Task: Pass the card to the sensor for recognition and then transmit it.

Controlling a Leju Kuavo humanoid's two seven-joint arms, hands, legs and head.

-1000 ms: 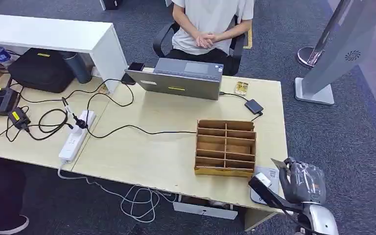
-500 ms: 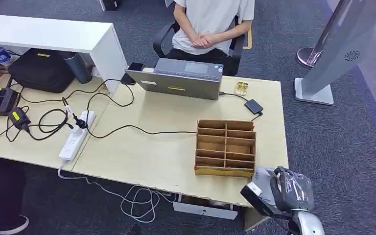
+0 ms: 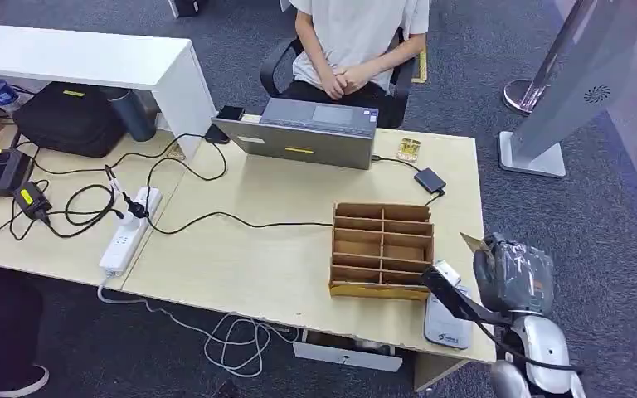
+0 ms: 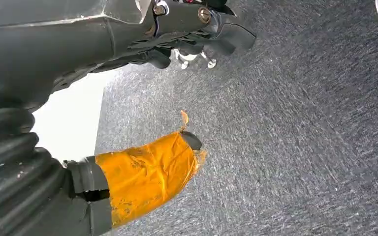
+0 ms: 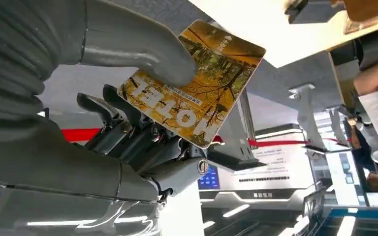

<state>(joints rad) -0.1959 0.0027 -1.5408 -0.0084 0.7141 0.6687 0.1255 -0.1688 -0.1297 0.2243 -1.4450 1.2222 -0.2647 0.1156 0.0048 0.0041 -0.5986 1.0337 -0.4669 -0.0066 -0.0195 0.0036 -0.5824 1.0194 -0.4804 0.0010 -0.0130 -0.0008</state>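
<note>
A light wooden desk (image 3: 240,249) carries a brown divided organiser box (image 3: 381,249) near its right front corner; just beside the box, at the desk's very edge, lies a flat grey card sensor (image 3: 446,323), partly covered from above by the robot's dark forearm link. Farther back stand an open grey laptop, a small black adapter (image 3: 430,179) on a cable, and a small yellowish card (image 3: 408,148) lying flat; to the left a white power strip (image 3: 128,230) sits among looping black cables, with a black bag (image 3: 70,118) under a white shelf (image 3: 91,58). A person in a white shirt (image 3: 357,37) sits behind the desk, hands clasped in the lap; a grey kiosk stand (image 3: 576,83) leans on the carpet to the right.

The right hand (image 3: 510,278) — wrapped in clear film — hangs off the desk's right front corner, just right of the organiser box and above the sensor's far side; its thumb (image 5: 138,49) presses the card (image 5: 194,81) against the darker fingers (image 5: 123,120), so the card is pinched firmly; the card, printed with yellow autumn trees, sticks out beyond the fingertips, tilted.

The left hand (image 4: 147,172) hangs over grey carpet — its thumb taped in orange, the dark fingers loosely apart, nothing in them.
</note>
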